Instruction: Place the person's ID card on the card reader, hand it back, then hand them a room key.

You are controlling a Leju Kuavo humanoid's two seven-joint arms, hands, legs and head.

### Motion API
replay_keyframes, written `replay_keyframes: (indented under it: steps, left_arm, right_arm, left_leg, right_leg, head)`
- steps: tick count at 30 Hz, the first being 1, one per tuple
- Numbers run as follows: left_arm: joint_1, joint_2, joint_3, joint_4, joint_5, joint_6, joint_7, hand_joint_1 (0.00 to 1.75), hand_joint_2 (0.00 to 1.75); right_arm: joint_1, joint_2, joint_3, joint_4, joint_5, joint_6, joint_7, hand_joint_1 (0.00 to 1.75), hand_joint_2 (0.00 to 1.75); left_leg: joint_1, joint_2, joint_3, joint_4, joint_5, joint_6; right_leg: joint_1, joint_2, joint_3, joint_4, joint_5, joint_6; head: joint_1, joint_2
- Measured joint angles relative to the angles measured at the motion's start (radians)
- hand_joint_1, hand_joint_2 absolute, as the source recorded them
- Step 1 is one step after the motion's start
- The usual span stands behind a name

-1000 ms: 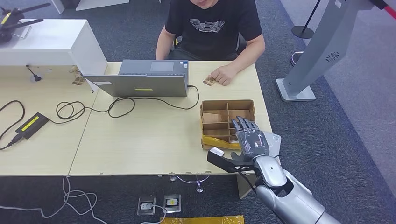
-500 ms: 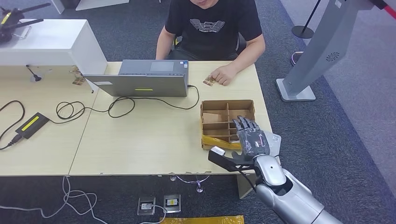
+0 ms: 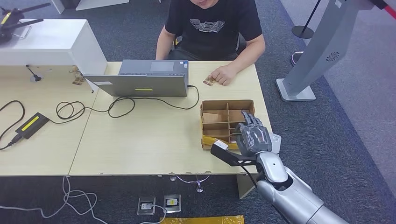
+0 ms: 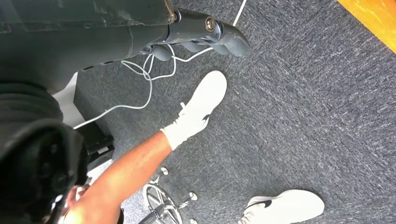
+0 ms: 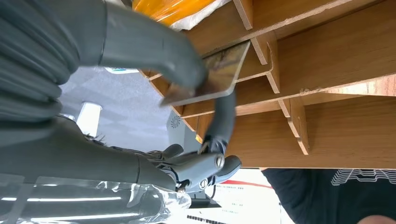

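step: room-key stage, by my reading. right hand (image 3: 252, 138) over the near right compartments of the cardboard box (image 3: 227, 106), pinching a card (image 5: 215, 77) between thumb and a finger, as the right wrist view has it. whether this is the key itself i cannot tell.
next: lift the card clear of the dividers, then carry it across the bench (image 3: 140, 140) to the person (image 3: 211, 28), whose hand (image 3: 223, 74) rests at the far edge.
pose: right arm up from below, palm down, fingers pointing into the box, thumb stuck out to the left.
left hand (image 4: 205, 32): hanging over the carpet, fingers curled, nothing in them.
also: laptop (image 3: 142, 79), cables.
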Motion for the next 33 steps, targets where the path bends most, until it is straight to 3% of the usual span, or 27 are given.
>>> replay_keyframes:
  steps: [33]
  left_arm:
    - [-0.003, 0.002, -0.008, 0.0, 0.027, -0.001, -0.001, 0.0, 0.0]
  right_arm:
    - [-0.017, 0.018, 0.042, 0.092, -0.095, -0.11, -0.028, 1.75, 1.75]
  left_leg:
    - [0.0, 0.0, 0.003, 0.0, 0.0, 0.0]
  right_leg:
    - [0.0, 0.0, 0.002, 0.0, 0.0, 0.0]
  head:
    - [0.0, 0.0]
